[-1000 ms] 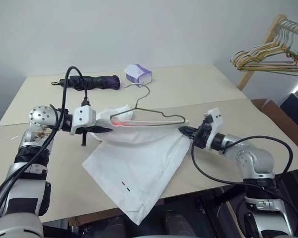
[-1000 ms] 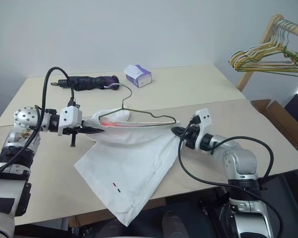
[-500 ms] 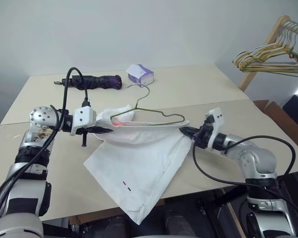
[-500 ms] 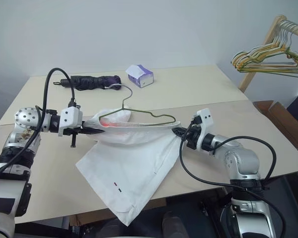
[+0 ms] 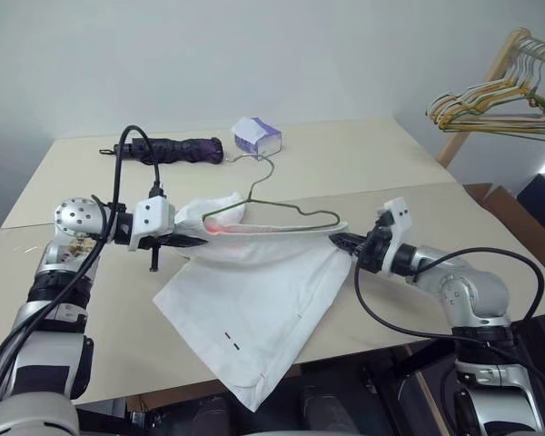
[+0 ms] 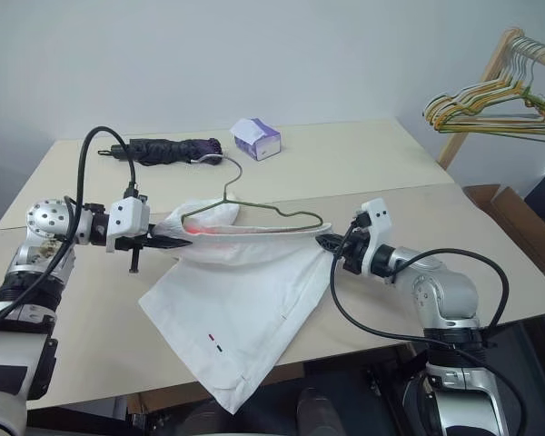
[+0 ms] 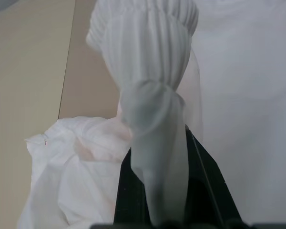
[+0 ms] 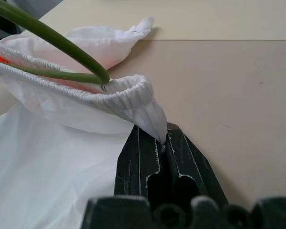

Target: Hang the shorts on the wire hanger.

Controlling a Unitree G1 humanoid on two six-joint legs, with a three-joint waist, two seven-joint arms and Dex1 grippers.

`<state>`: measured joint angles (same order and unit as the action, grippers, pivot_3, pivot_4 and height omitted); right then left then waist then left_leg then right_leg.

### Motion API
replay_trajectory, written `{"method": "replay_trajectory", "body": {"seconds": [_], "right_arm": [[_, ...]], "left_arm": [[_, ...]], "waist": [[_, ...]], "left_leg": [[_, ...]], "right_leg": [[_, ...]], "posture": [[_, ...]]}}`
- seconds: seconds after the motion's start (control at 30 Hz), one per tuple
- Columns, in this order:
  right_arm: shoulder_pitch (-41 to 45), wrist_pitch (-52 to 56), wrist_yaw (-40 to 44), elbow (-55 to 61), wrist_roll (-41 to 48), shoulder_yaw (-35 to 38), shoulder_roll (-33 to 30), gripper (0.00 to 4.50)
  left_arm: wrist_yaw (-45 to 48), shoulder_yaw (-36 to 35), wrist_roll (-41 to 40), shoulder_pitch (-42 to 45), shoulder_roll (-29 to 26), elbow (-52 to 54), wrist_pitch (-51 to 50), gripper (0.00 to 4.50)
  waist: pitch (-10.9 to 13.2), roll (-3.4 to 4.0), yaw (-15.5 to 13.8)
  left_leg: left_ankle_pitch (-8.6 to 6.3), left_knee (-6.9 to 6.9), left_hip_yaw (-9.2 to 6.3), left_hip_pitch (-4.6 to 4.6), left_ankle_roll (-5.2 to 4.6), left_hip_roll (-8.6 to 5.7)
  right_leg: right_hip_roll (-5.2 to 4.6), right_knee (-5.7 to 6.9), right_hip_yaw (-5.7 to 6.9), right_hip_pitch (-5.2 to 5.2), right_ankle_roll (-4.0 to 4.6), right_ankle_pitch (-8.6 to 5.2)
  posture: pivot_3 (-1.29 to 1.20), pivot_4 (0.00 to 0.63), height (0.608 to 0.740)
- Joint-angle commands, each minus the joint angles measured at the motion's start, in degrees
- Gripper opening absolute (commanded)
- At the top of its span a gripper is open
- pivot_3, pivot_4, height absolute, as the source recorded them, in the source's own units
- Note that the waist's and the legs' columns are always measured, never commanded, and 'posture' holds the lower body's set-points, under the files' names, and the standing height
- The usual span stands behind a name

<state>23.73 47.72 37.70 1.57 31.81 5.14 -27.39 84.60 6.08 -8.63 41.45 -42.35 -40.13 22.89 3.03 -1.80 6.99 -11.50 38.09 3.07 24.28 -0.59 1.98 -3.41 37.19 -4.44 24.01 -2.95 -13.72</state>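
My left end effector (image 5: 198, 242) and right end effector (image 5: 336, 241) each pinch one end of the shorts' (image 5: 254, 300) waistband, stretched between them above the table (image 5: 363, 163). The hanger (image 5: 277, 207) sits inside the waistband, hook up, legs draping over the near edge.

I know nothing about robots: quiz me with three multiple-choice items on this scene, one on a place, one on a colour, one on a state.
1. Where is the wire hanger?
A. on the rack
B. inside the waistband of the shorts
C. on the floor

2. What colour is the folded umbrella at the table's far side?
A. yellow
B. dark purple
C. white

3. How is the right gripper?
A. shut on the shorts
B. open and empty
C. holding the tissue box

Key: 1 B, its bar runs through the stretched waistband; 2 B, it looks dark purple; 3 A, its fingers pinch the waistband's end.
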Motion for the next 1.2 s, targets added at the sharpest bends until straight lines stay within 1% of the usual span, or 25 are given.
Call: {"method": "replay_trajectory", "body": {"seconds": [0.03,0.2,0.33,0.57,0.67,0.73,0.87,0.93,1.1,1.2], "right_arm": [[0.59,-0.30,-0.14,0.49,-0.26,2.17,-2.17,0.04],[0.78,-0.16,0.21,0.48,-0.31,2.16,-2.34,0.04],[0.85,-0.01,0.33,0.65,-0.31,2.16,-2.46,0.04],[0.30,-0.78,1.71,1.68,-0.17,2.41,-3.85,0.04],[0.23,-0.81,2.69,3.62,0.73,2.85,-4.37,0.04],[0.53,-0.76,2.98,5.28,0.99,2.52,-4.69,0.04],[1.32,-1.02,3.06,7.72,1.27,2.20,-4.86,0.04],[1.65,-1.11,3.01,8.81,0.88,1.77,-5.13,0.04],[0.73,-3.02,5.57,15.86,0.42,-1.48,-7.25,0.04],[0.68,-4.86,6.25,17.86,-1.25,-3.73,-8.11,0.04]], "left_arm": [[0.40,-1.47,-0.61,-0.12,-1.44,0.80,-0.29,0.00],[0.82,-1.01,-0.15,-0.25,-1.67,0.59,1.03,0.00],[0.95,-0.12,1.71,-0.17,-2.28,-0.75,3.53,0.00],[-6.10,1.67,7.99,0.58,-2.76,-3.35,5.24,0.00],[-10.31,3.31,12.15,0.87,-3.21,-4.51,6.90,0.00],[-10.83,4.03,13.11,1.23,-3.33,-5.48,7.63,0.00],[-10.50,4.52,12.98,1.35,-2.75,-5.09,6.38,0.00],[-10.78,4.13,12.08,1.50,-1.79,-4.11,3.24,0.00],[-12.85,4.96,13.24,2.30,-0.45,-3.20,0.62,0.00],[-12.95,4.36,11.56,3.04,1.31,-2.46,-3.02,0.00]], "waist": [[0.00,0.00,-0.01],[0.00,0.00,0.00],[0.00,0.00,-0.02],[0.00,0.00,-0.06],[0.00,0.00,-0.11],[0.00,0.00,-0.12],[0.00,0.00,-0.11],[0.01,0.00,-0.13],[0.01,0.00,-0.18],[0.01,0.00,-0.20]], "left_leg": [[0.00,0.00,0.00,0.00,0.00,0.00],[0.00,0.00,0.00,0.00,0.00,0.00],[0.00,0.00,0.01,0.00,0.00,0.00],[0.00,0.00,0.01,0.00,0.00,0.00],[0.00,0.00,0.01,0.00,0.00,0.00],[0.00,0.00,0.01,0.00,0.00,0.00],[0.00,0.00,0.02,0.00,0.00,0.00],[0.00,0.00,0.03,0.01,0.00,0.00],[0.00,0.00,0.03,0.02,0.00,0.01],[0.00,0.00,0.03,0.02,0.00,0.00]], "right_leg": [[0.00,0.00,0.00,0.00,0.00,0.00],[0.00,0.00,0.00,0.00,0.00,0.00],[0.00,0.00,0.00,0.00,0.00,0.00],[0.00,-0.01,0.00,0.00,0.00,0.00],[0.00,-0.01,0.00,0.00,0.00,0.00],[0.00,-0.01,0.00,0.00,0.00,0.00],[0.00,-0.01,0.00,0.01,0.00,0.00],[0.00,-0.01,0.00,0.01,0.00,0.00],[0.00,-0.01,0.01,0.03,-0.01,-0.01],[0.00,-0.02,0.02,0.02,-0.01,-0.01]], "posture": [[-0.07,0.021,0.740],[-0.07,0.021,0.740],[-0.07,0.021,0.740],[-0.07,0.024,0.740],[-0.07,0.029,0.740],[-0.08,0.031,0.740],[-0.08,0.034,0.740],[-0.08,0.036,0.740],[-0.08,0.036,0.740],[-0.09,0.036,0.740]]}}
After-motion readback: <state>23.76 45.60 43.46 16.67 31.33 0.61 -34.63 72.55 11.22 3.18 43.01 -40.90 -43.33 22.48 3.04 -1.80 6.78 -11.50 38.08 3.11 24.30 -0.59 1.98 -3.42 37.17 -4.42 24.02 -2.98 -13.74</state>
